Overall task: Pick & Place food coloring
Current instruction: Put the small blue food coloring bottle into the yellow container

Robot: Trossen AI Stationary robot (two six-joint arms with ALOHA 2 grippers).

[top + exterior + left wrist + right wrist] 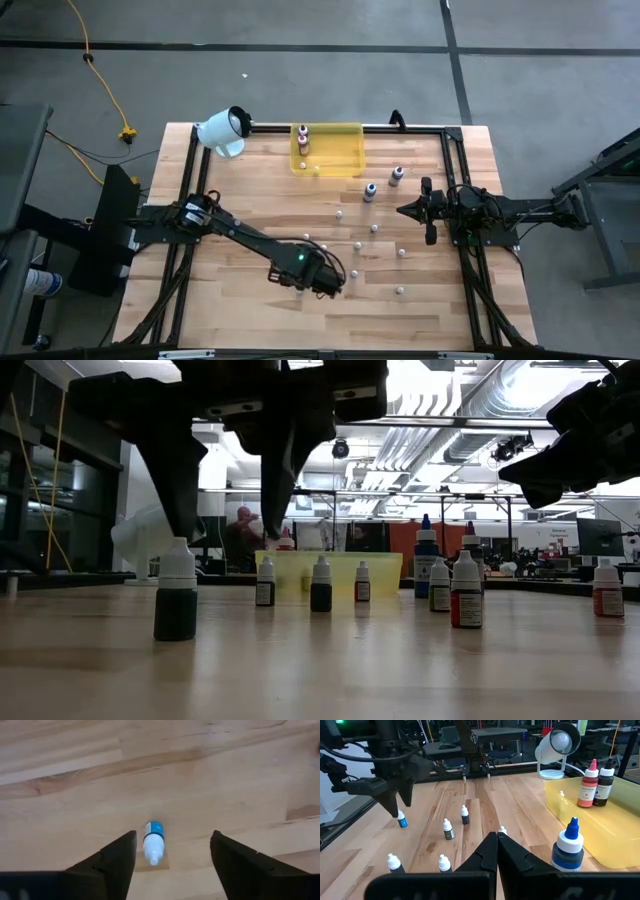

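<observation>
Small food coloring bottles (357, 244) stand upright, scattered; two apparently in tray (345, 165)

Lab: exposed ceiling ducts (480, 405), workbenches (495, 735)

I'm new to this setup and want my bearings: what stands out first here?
The left gripper hangs open over a small blue-labelled bottle standing near the table's front middle. More little dropper bottles dot the centre, and a yellow tray at the far edge already holds four bottles. The right gripper waits shut by the right side.
</observation>
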